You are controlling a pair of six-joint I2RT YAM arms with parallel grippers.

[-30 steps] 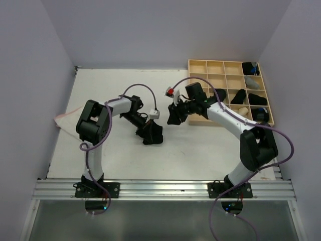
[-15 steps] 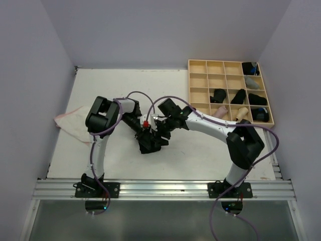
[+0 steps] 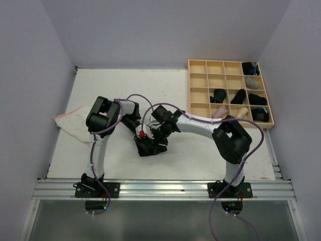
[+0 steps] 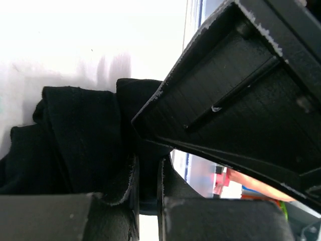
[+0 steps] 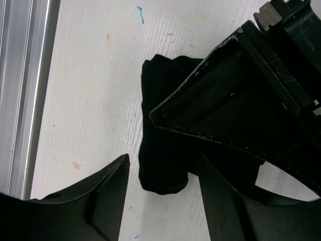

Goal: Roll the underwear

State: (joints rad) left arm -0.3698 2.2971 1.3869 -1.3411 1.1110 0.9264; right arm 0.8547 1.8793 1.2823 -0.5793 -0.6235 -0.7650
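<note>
Black underwear [image 3: 150, 149] lies bunched, partly rolled, on the white table near the middle front. My left gripper [image 3: 142, 142] is shut on one edge of it; in the left wrist view the fingers [image 4: 120, 201] pinch black cloth [image 4: 75, 145] in the narrow gap of the gripper [image 4: 148, 173]. My right gripper [image 3: 159, 139] is open right beside the left one. In the right wrist view its gripper [image 5: 164, 161] straddles the rounded end of the black underwear [image 5: 163, 150] and is closing. The left gripper's finger [image 5: 241, 100] crosses above the cloth there.
A pale wooden grid tray [image 3: 200, 65] stands at the back right with several black rolls [image 3: 218, 94] and pale rolls [image 3: 243, 111] in its cells. A whitish cloth with pink edging [image 3: 72, 123] lies at the table's left edge. A metal rail [image 3: 160, 189] runs along the front.
My right arm has swung from beside the tray leftward and nearer, down to the black underwear. My left gripper has shifted slightly nearer, keeping hold of the cloth.
</note>
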